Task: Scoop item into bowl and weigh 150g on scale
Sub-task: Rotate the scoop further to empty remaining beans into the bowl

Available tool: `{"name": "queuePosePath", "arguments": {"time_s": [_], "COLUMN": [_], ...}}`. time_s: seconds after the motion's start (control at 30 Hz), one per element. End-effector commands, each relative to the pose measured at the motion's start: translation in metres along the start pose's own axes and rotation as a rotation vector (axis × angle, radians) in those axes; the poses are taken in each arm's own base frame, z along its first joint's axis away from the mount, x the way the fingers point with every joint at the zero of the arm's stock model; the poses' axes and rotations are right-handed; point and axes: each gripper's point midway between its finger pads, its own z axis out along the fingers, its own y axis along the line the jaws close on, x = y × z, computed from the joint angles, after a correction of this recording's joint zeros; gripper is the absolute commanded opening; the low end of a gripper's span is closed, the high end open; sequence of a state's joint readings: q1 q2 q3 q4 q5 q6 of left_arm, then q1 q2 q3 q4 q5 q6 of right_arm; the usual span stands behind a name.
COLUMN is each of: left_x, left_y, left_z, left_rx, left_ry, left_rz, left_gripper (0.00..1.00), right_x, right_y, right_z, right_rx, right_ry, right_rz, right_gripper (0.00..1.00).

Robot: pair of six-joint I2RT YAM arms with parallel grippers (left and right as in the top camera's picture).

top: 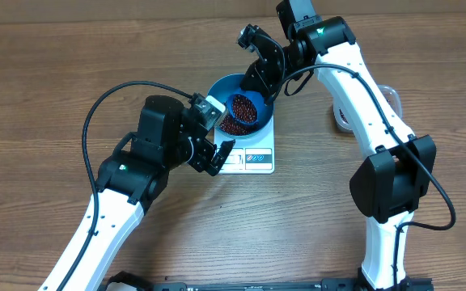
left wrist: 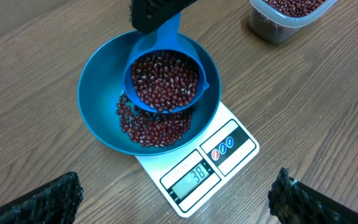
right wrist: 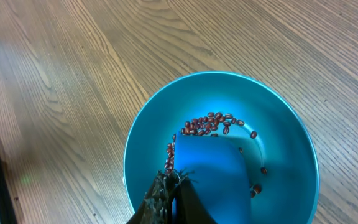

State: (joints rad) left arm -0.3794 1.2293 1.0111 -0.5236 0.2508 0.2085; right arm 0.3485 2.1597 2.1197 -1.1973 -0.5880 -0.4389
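Right hand point(top: 259, 74) pinches the loaded scoop point(left wrist: 168, 34), poised over the bowl point(left wrist: 98, 93) on the scale point(left wrist: 229, 146). Beans point(left wrist: 151, 127) lie thin inside; display reads 38, so plenty of scooping is left. Left hand point(top: 219, 155) spread at the bowl's 8 o'clock.

1 scale point(left wrist: 197, 168) is counted. 1 bowl point(left wrist: 98, 93) is seen on top of the scale. 1 blue scoop point(left wrist: 169, 37) is counted above the scale, over the bowl. 1 clear tub point(left wrist: 284, 22) is found beyond the scale, well apart from it.

The beans point(left wrist: 151, 127) are too many to be counted. 3 lots are made out: 1 in the bowl, 1 in the scoop, 1 in the tub.

2 digits are shown in the scale's display point(left wrist: 191, 177), and 3 oval marks point(left wrist: 222, 146) are printed beside it.

2 arms are counted, 1 on either side of the scale: the left arm point(top: 120, 186) and the right arm point(top: 370, 105). 2 grippers are counted: the left gripper point(top: 215, 158) just beside the scale and the right gripper point(top: 259, 79) above it.
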Motion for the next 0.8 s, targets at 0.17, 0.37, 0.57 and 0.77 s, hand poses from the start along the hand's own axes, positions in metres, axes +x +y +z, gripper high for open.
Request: {"name": "queuePosePath", "arguments": {"time_s": [0.17, 0.37, 0.57, 0.77], "left_x": [-0.01, -0.01, -0.01, -0.01], "left_y": [0.0, 0.001, 0.001, 0.001], "left_z": [-0.003, -0.003, -0.003, -0.003], "left_rx": [0.0, -0.002, -0.003, -0.003], "left_ry": [-0.022, -0.021, -0.021, -0.021], "left_rz": [-0.008, -0.008, -0.004, 0.0], "left_gripper": [1.0, 0.99, 1.0, 1.0], "right_x": [-0.014, -0.017, -0.022, -0.025], "right_y": [0.007, 0.01, 0.021, 0.023], "right_z": [-0.006, -0.007, -0.012, -0.015], "right_rx": [-0.017, -0.026, -0.07, -0.065], "right_ry": [-0.04, -0.054, -0.088, -0.099], "right_rz": [-0.057, -0.1, -0.183, -0.225], "right_gripper": [0.04, 0.04, 0.04, 0.04]}}
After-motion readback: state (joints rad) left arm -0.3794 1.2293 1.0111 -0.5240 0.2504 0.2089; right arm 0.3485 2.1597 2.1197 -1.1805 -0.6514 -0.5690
